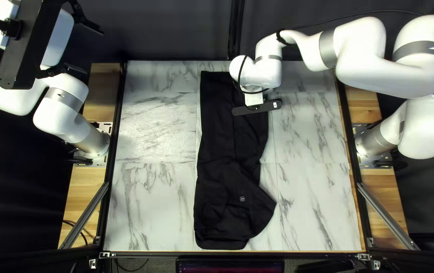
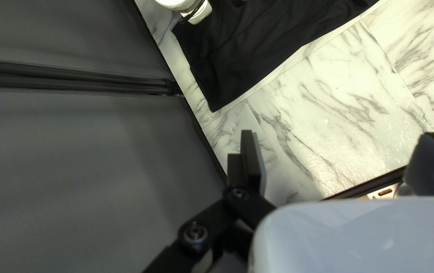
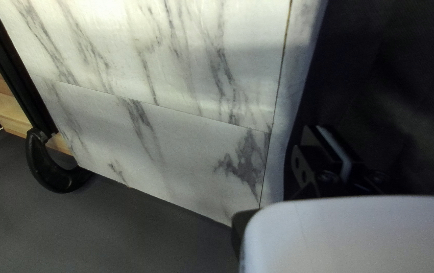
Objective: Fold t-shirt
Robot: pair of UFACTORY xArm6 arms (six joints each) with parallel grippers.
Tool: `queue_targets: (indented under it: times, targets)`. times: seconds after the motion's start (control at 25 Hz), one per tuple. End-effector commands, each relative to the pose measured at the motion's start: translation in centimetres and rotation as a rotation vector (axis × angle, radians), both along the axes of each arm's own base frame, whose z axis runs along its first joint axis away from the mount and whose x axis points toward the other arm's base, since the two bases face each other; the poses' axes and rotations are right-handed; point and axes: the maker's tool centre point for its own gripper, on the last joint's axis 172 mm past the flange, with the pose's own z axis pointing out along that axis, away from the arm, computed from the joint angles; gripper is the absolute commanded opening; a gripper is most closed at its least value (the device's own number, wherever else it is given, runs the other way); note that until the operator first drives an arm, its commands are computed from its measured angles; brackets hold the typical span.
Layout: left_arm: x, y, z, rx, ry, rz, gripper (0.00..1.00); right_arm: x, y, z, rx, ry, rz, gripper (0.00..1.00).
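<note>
T-shirt: the black cloth (image 1: 217, 151) lies down the middle of the bench (image 1: 149, 202), its long axis running from near the far edge to near the near edge. It looks soft and matte, as a narrow strip with shallow lengthwise creases; the near part is broader and more rumpled, with a blunt corner poking out to the right. A small pale-marked patch (image 1: 242, 198) sits on that near part.
Left hand: I have it raised beside the bench's far left corner, well apart from the cloth. From the left hand (image 2: 339, 135) in its wrist view, the two flat black fingers stand wide apart with nothing held, and the shirt lies ahead of them.
Right hand: it is at the right side of the shirt's far part (image 1: 256, 107), a dark bar over the fabric. I cannot tell whether it is apart, together or clamped on cloth.
Bench surface: white, marble-patterned sheets with grey veins and thin straight seams, catching some glare.
Side boards: warm, grained wood (image 1: 83, 189) at left and right, beyond slim black rails.
Arms: smooth, rounded white shells with grey bands.
Backdrop: dark curtain (image 1: 171, 30) beyond the far edge.T-shirt (image 1: 217, 151): soft, matte black cloth, lying down the middle of the bench (image 1: 149, 202), its long axis running from near the far edge to near the near edge. It makes a narrow strip with shallow lengthwise creases; the near part is broader and more rumpled, with a blunt corner poking out to the right. A small square patch (image 1: 242, 198) sits on that near part.
Left hand (image 1: 93, 52): I have it raised beside the bench's far left corner, well apart from the cloth. In its wrist view the left hand (image 2: 339, 135) has its two flat black fingers wide apart, nothing between them, and the shirt lies ahead.
Right hand (image 1: 256, 107): at the shirt's far part, toward its right side, showing as a dark bar above the fabric. I cannot tell whether it is apart, together or clamped on cloth.
Bench surface: white, marble-patterned sheets with grey veins and thin straight seams, catching some glare.
Side boards (image 1: 83, 189): warm, grained wood at left and right, beyond slim black rails.
Arms: smooth, rounded white shells with grey bands.
Backdrop: dark curtain (image 1: 171, 30) beyond the far edge.
</note>
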Motion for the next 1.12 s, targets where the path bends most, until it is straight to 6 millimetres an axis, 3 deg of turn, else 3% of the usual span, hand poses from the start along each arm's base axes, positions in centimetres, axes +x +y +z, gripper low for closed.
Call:
queue_targets:
  times: [0.04, 0.44, 0.8, 0.96, 1.12]
  targets:
    - [0.0, 0.0, 0.0, 0.0, 0.0, 0.0, 1.0, 0.4, 0.1, 1.4, -0.02, -0.025, -0.03, 0.0]
    - [0.0, 0.0, 0.0, 0.0, 0.0, 0.0, 1.0, 2.7, 0.7, 4.4, -0.049, -0.061, -0.101, 0.0]
    - [0.0, 0.0, 0.0, 0.0, 0.0, 0.0, 1.0, 6.2, 0.3, 6.4, -0.054, -0.095, -0.172, 0.0]
    - [0.0, 0.0, 0.0, 0.0, 0.0, 0.0, 1.0, 7.4, 0.3, 6.7, -0.06, -0.119, -0.211, 0.0]
    - [0.0, 0.0, 0.0, 0.0, 0.0, 0.0, 1.0, 8.9, 0.0, 5.3, -0.068, -0.143, -0.263, 0.0]
